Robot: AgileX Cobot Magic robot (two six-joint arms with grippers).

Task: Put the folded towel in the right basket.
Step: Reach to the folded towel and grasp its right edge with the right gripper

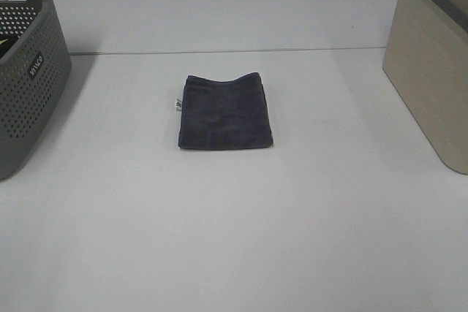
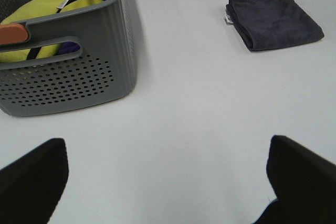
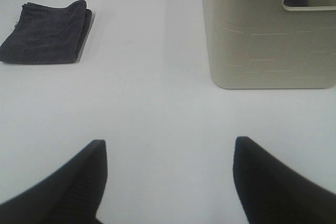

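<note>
The folded dark grey towel (image 1: 225, 112) lies flat on the white table near its middle. It also shows in the left wrist view (image 2: 273, 18) and in the right wrist view (image 3: 48, 34). The right basket (image 1: 433, 71) is beige with a grey rim and stands at the table's right edge; the right wrist view shows its wall and handle (image 3: 270, 35). My left gripper (image 2: 168, 182) is open and empty, far from the towel. My right gripper (image 3: 169, 182) is open and empty, short of the basket. Neither gripper shows in the exterior view.
A grey perforated basket (image 1: 25, 71) stands at the left edge. In the left wrist view it (image 2: 68, 74) holds yellow and blue cloth. The white table (image 1: 234, 239) stretches in front of the towel.
</note>
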